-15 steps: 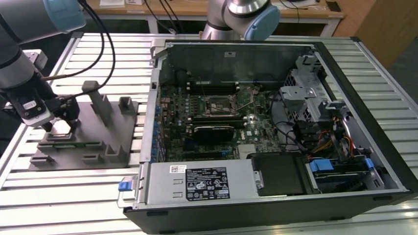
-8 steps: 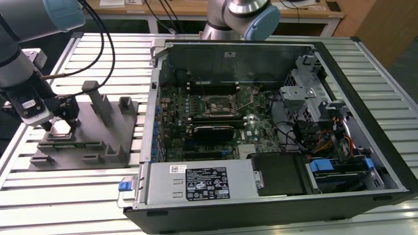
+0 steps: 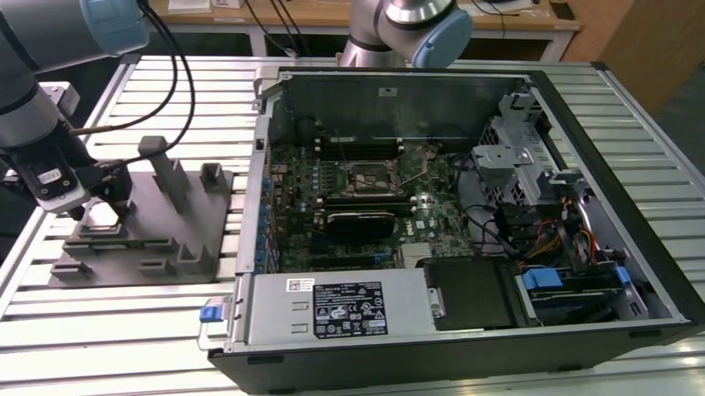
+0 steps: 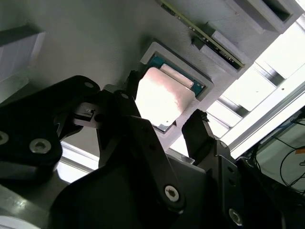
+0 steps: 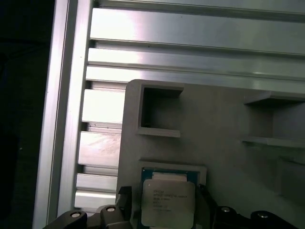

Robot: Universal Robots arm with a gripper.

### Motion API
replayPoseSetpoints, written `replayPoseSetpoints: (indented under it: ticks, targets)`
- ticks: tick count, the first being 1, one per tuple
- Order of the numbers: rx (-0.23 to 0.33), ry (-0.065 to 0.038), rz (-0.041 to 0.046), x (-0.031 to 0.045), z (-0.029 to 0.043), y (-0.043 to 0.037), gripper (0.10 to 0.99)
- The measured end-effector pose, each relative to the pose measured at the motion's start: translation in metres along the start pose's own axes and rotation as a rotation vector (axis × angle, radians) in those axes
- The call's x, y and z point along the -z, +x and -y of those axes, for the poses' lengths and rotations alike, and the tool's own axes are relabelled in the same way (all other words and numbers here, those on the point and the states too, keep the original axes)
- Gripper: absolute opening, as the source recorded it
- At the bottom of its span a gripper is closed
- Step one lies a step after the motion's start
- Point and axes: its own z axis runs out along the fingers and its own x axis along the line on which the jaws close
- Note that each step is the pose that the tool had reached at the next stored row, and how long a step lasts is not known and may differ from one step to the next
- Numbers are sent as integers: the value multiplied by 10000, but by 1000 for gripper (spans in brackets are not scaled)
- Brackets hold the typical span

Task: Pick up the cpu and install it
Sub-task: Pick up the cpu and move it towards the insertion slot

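The cpu (image 5: 167, 202) is a thin square chip with a pale silver top. It lies flat in a shallow square recess of the grey plastic fixture (image 3: 165, 243). It also appears in the second wrist view as the cpu (image 4: 162, 95). My gripper (image 4: 164, 101) hangs low over it, open, with one black fingertip (image 4: 194, 121) on each side of the chip. In the exterior view the gripper (image 3: 101, 206) stands over the fixture's end at the view's left. The chip still rests in its recess.
An open computer case (image 3: 617, 99) lies to the exterior view's right of the fixture, with the motherboard socket (image 3: 367, 175) near its middle. Upright posts (image 3: 165, 169) rise from the fixture close to the gripper. Everything sits on a slatted aluminium table (image 3: 165, 74). A second arm (image 3: 414, 25) stands behind the case.
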Motion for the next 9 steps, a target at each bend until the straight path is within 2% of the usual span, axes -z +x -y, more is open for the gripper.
replayPoseSetpoints:
  ticks: [7,9]
  targets:
    - [0,2,0,-10,2,-17,647]
    - [0,5,-4,-35,3,-17,647]
